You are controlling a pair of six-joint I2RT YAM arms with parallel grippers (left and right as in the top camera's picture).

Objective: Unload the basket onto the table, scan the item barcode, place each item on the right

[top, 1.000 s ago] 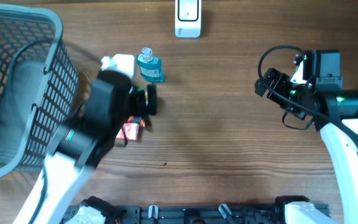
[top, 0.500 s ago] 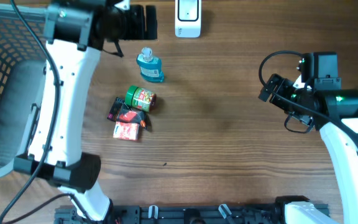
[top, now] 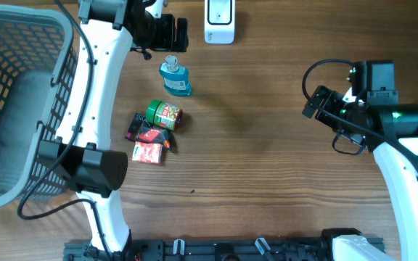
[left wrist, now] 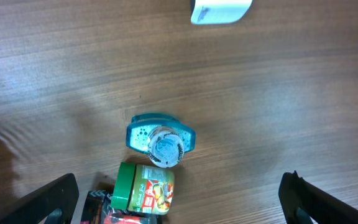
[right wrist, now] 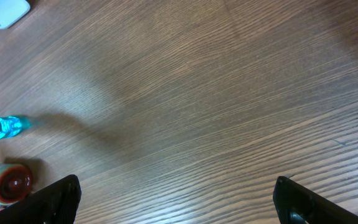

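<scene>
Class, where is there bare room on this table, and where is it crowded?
Free: the wide tabletop between the blue bottle, green jar and the right gripper, below the scanner. Crowded: bottle, jar and packets beside the basket.

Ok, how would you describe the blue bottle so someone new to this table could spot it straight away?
Start at the grey wire basket on the left; a small cluster of items lies to its right. The blue bottle stands at the cluster's far end, nearest the white device. It alone is turquoise with a pale cap, unlike the green-lidded jar and red packets.
</scene>
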